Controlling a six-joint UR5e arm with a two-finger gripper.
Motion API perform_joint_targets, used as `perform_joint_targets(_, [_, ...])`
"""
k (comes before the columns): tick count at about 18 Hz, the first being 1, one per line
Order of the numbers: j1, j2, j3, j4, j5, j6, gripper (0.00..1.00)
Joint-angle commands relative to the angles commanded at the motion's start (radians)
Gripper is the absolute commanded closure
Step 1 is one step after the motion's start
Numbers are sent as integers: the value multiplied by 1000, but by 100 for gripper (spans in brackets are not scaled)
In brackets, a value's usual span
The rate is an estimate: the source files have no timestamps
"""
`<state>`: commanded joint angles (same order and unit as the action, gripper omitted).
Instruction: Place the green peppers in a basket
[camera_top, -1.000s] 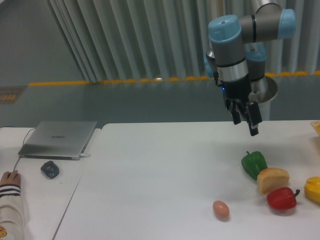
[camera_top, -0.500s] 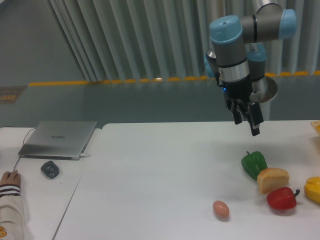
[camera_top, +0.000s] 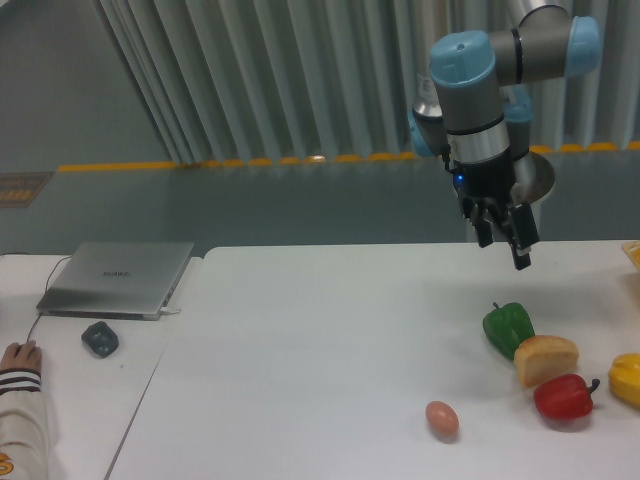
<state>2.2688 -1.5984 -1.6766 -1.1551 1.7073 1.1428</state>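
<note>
Gripper (camera_top: 505, 240) hangs high above the table (camera_top: 300, 340), up and slightly right of the pepper (camera_top: 508, 328), holding nothing. Fingers point down, tilted toward the right. They are spread wide open.

Pepper sits on the right side of the table, stem up. Bread roll (camera_top: 546, 358) is touching it on the near-right side. Red pepper (camera_top: 564, 396) is just in front of the roll, nearer to me; yellow pepper (camera_top: 627, 378) is at the right edge, partly cut off. Egg (camera_top: 442, 419) lies alone, near and left of the group.

Risks, as I judge them:
- Roll is jammed against the pepper. A finger coming down on that side could land on the roll, or shove it into the red pepper.
- Pepper skin is glossy and lobed. An off-centre pinch could squirt it sideways or let it roll.
- Egg could roll if the pepper gets knocked left.
- No basket that I can identify. There's a sliver of something yellow at the far-right edge (camera_top: 633, 252), too cropped to call.
- A person's hand (camera_top: 20, 356) rests near-left, well apart from the arm.

Writing: the laptop (camera_top: 118, 277) lid has a small mark, too blurred to read. Mouse (camera_top: 100, 338) beside it shows no label.
</note>
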Motion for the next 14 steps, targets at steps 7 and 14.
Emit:
perform_joint_targets(7, [14,3,0,0,2,0,0])
perform_joint_targets(14, [12,0,-2,0,2,0,0])
